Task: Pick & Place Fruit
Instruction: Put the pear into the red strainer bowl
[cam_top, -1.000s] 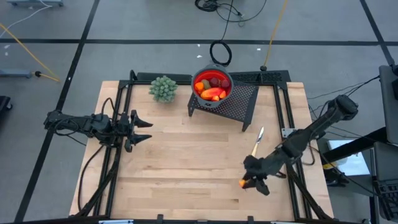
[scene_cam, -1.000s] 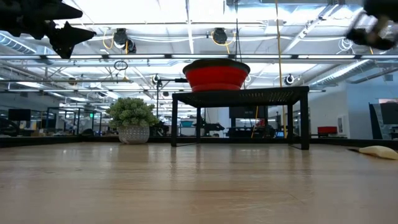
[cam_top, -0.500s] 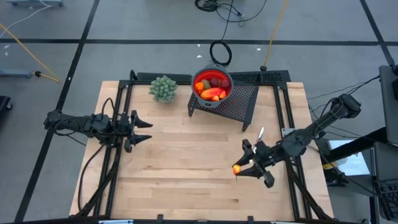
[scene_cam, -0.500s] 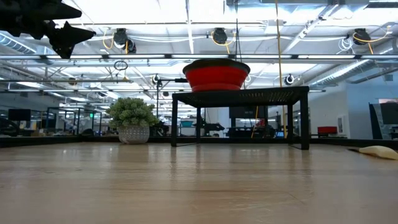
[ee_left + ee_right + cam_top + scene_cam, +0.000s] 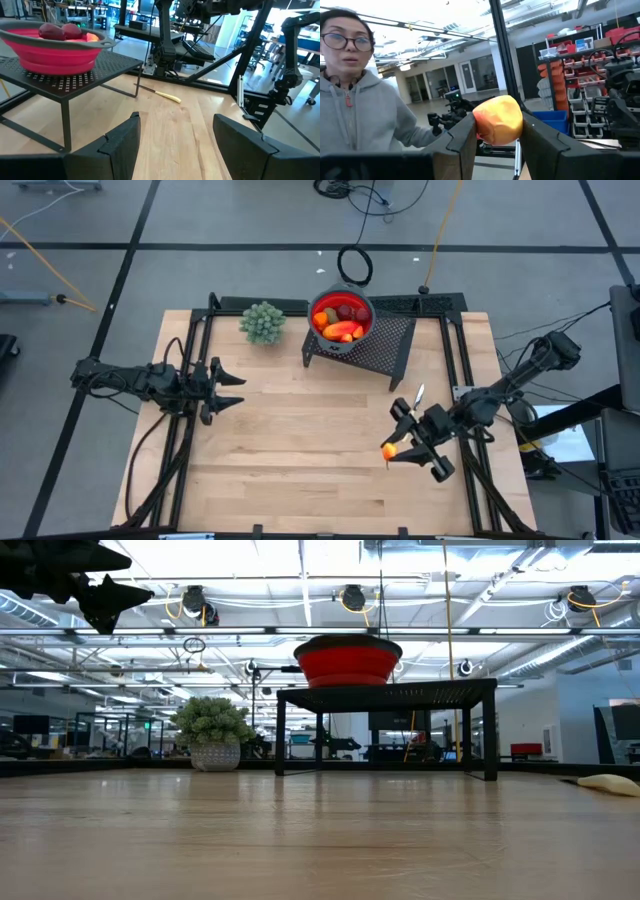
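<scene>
My right gripper point(image 5: 393, 448) hangs above the table's near right part, shut on a small orange-yellow fruit point(image 5: 387, 450), which fills the middle of the right wrist view point(image 5: 496, 119). A red bowl point(image 5: 341, 318) holding red, orange and olive fruit stands on a black mesh stand point(image 5: 388, 345) at the far middle. My left gripper point(image 5: 236, 389) waits open above the table's left side, pointing level toward the right; it also shows high in the low view point(image 5: 120, 595). My right gripper pinches the round fruit by its two opposite sides point(image 5: 480, 125) between its two fingers. The fingers reach toward the table's left, slanting a little upward. The fruit is lifted clear of the table.
A green bushy plant ball point(image 5: 262, 322) sits at the far left of the stand. A thin pale yellow piece point(image 5: 416, 397) lies on the wood right of the middle. A person in a grey hooded top point(image 5: 365, 125) shows beyond the table in the right wrist view.
My right gripper has risen from the table near its front right with the orange fruit and tipped from pointing down to about level, rolling as it went. The fruit is lifted clear of the wood. My left gripper has kept still.
</scene>
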